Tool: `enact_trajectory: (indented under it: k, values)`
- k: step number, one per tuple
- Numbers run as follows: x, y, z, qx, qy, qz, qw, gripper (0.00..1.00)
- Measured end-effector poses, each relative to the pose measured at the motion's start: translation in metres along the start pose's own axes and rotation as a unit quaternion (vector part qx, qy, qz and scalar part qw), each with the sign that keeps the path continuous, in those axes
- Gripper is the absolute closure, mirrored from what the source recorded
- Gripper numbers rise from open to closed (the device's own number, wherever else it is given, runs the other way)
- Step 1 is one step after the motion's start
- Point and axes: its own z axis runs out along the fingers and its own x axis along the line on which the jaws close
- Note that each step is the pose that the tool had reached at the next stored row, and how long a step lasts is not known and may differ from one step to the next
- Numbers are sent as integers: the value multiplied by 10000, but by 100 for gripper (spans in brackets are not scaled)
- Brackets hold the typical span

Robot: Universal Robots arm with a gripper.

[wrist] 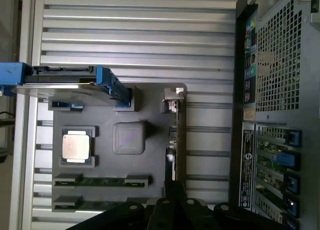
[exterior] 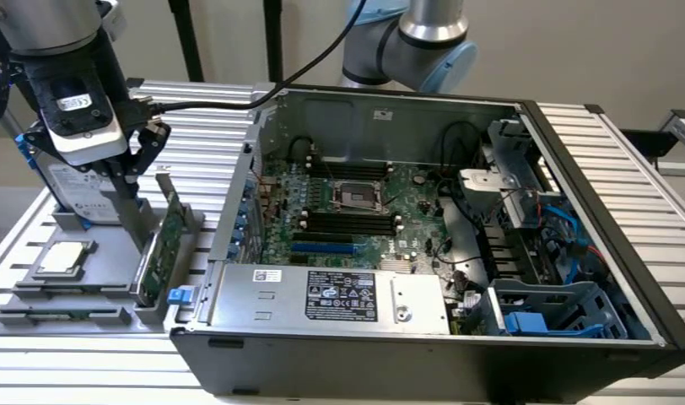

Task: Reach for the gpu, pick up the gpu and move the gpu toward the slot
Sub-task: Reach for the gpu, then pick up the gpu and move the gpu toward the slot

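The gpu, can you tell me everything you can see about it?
The gpu is a thin, flat green circuit board, seen almost edge-on. A silver metal bracket caps one end. It stands on its long edge in a slot of the grey holder tray, on the exterior view's left of the open computer case. The gripper is shut at the card's upper edge but is not holding it. The card is not yet lifted out of the tray.
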Motion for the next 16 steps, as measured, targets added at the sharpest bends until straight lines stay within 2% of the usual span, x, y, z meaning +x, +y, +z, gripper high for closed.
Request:
enact_trajectory:
  k: [10, 11, 12, 14, 15, 16]
  values:
    - [0, 0, 0, 0, 0, 0, 10000, 88]
    - [0, 0, 0, 0, 0, 0, 10000, 82]
    - [0, 0, 0, 0, 0, 0, 10000, 82]
    - [0, 0, 0, 0, 0, 0, 10000, 70]
    - [0, 0, 0, 0, 0, 0, 10000, 70]
    - [0, 0, 0, 0, 0, 0, 10000, 58]
